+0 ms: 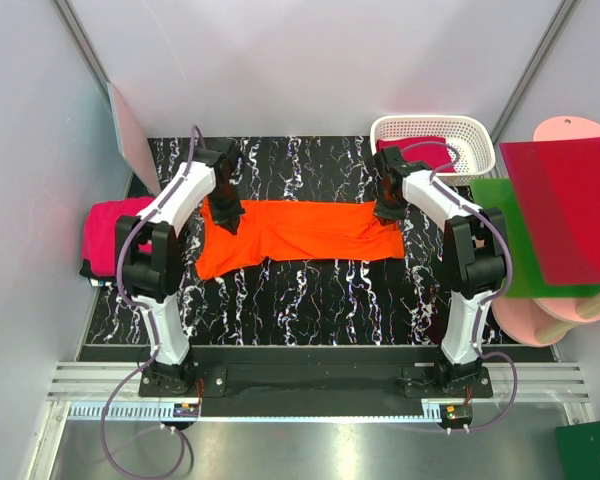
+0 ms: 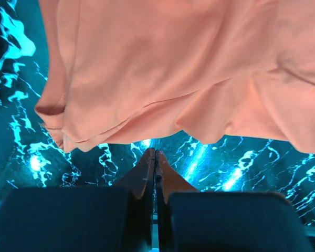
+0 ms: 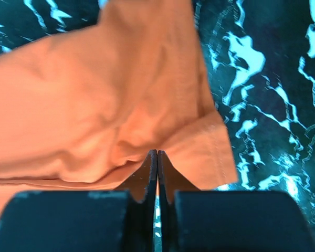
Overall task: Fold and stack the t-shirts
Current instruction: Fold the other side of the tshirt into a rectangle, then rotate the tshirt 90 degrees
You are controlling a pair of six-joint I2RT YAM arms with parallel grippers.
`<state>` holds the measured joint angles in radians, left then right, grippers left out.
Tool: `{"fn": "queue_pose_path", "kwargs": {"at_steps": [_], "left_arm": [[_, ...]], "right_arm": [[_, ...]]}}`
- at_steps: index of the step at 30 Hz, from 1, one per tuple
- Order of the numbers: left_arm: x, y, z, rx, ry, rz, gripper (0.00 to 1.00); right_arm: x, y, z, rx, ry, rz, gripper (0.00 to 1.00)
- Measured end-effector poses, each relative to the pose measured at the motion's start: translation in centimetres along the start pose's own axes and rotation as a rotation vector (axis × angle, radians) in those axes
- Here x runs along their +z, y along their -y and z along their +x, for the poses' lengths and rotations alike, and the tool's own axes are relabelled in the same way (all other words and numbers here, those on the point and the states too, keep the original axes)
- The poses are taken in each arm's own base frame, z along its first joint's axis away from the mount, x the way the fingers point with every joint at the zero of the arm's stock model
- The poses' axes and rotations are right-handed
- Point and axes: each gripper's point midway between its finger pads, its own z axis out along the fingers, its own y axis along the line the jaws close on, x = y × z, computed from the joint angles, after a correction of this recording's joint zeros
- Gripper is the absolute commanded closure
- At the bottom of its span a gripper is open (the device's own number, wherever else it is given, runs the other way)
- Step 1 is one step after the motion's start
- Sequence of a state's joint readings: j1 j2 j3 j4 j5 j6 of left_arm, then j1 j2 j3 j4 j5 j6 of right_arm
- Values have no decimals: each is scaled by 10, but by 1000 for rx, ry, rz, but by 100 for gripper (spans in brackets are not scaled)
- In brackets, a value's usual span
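The bright orange t-shirt (image 1: 300, 230) lies spread sideways across the black marbled table (image 1: 310, 290). My left gripper (image 1: 226, 218) is over its left end. In the left wrist view the jaws (image 2: 155, 152) are shut and empty, just short of the shirt's edge (image 2: 163, 68). My right gripper (image 1: 388, 210) is at the shirt's right end. In the right wrist view its shut jaws (image 3: 157, 153) meet puckered orange cloth (image 3: 94, 105). A magenta t-shirt (image 1: 110, 235) lies folded at the table's left edge. A crimson one (image 1: 425, 150) sits in the white basket (image 1: 480, 140).
A stiff red sheet (image 1: 570, 205) and a green sheet (image 1: 500, 200) lie on pale pink rounded boards (image 1: 540, 320) to the right of the table. A pale board (image 1: 130, 130) leans at the back left. White walls close in the back.
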<state>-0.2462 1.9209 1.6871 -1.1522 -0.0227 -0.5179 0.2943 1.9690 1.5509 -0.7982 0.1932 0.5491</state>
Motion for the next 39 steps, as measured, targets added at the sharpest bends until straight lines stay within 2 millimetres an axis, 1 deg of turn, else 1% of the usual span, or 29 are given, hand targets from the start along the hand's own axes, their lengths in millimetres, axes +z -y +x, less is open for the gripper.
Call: {"fn": "queue_pose_path", "kwargs": {"at_steps": [4, 10, 13, 16, 19, 21, 22, 24, 28, 30, 31, 34, 37, 38, 39], "left_arm": [[11, -5, 11, 4, -45, -22, 100], [30, -13, 27, 31, -122, -67, 100], [44, -21, 37, 38, -181, -116, 100], [63, -28, 47, 41, -252, -170, 100], [78, -33, 52, 45, -321, -222, 100], [85, -33, 47, 50, -351, -256, 100], [86, -34, 44, 54, -361, -274, 100], [87, -31, 30, 59, -335, -293, 100], [93, -14, -17, 39, -205, -273, 100], [94, -5, -38, 16, -145, -257, 100], [94, -1, -48, 2, -116, -246, 100], [96, 10, -62, -27, -77, -214, 100], [102, 19, -66, -56, -85, -180, 100], [105, 22, -66, -61, -91, -169, 100], [107, 26, -67, -63, -100, -156, 100]], "right_arm": [[2, -13, -11, -16, 16, -41, 100], [10, -44, -51, -65, 93, -92, 100], [24, -57, -66, -101, 118, -76, 100], [45, -62, -68, -134, 110, -20, 100], [65, -56, -59, -162, 62, 53, 100], [73, -48, -50, -177, 22, 98, 100], [72, -46, -49, -182, 14, 112, 100], [69, -37, -43, -194, -13, 149, 100], [64, -19, -24, -219, -85, 211, 100], [58, -9, -12, -230, -123, 232, 100], [54, -3, -2, -237, -155, 243, 100], [44, 11, 23, -254, -231, 260, 100], [30, 20, 51, -275, -315, 259, 100], [24, 22, 61, -283, -346, 251, 100], [21, 20, 66, -293, -357, 247, 100]]}}
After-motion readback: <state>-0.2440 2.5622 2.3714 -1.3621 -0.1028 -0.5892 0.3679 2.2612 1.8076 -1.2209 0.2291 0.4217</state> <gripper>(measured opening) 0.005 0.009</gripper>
